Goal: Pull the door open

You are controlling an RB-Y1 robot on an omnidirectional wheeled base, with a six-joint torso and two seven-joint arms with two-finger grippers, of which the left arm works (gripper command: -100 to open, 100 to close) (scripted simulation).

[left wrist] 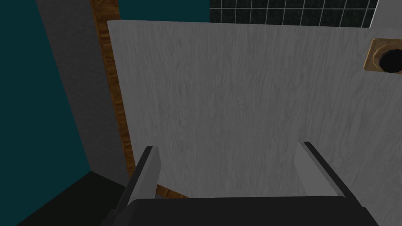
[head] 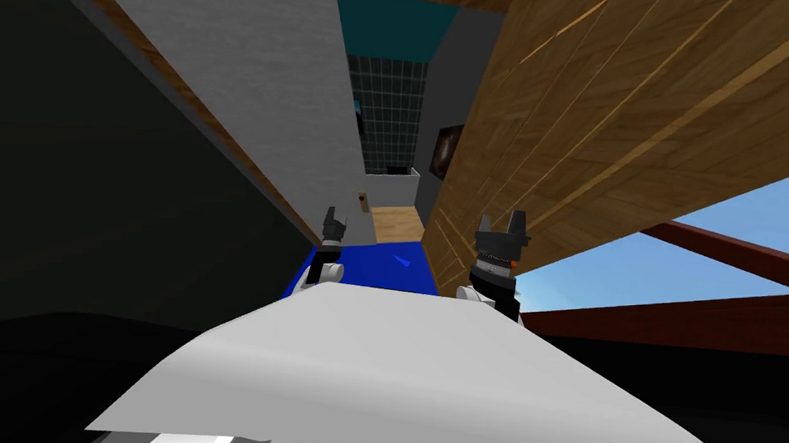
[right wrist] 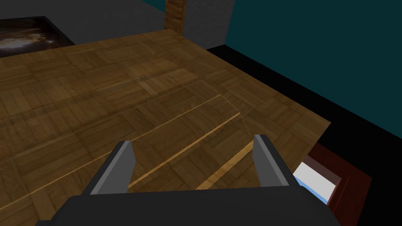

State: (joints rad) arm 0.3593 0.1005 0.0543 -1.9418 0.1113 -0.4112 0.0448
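Note:
The door [head: 271, 95] is a plain grey slab along my left, edged by a brown wooden frame [head: 240, 155]. Its black knob on a tan plate [head: 364, 201] sits at the door's far edge. My left gripper [head: 332, 222] stands open just short of that knob. In the left wrist view the grey door [left wrist: 243, 110] faces the open left gripper [left wrist: 227, 146], and the knob [left wrist: 390, 61] lies off to one side, beyond the finger [left wrist: 314, 164]. My right gripper [head: 501, 227] is open beside a wooden panelled wall [right wrist: 117, 98], holding nothing [right wrist: 194, 140].
Past the door's edge a gap shows a dark tiled wall [head: 389, 107] and light wooden floor [head: 397, 223]. Blue floor [head: 378, 265] lies ahead of me. The wooden wall [head: 630, 121] hems in my right, with a dark picture [head: 448, 150] and a red-framed window [head: 719, 251].

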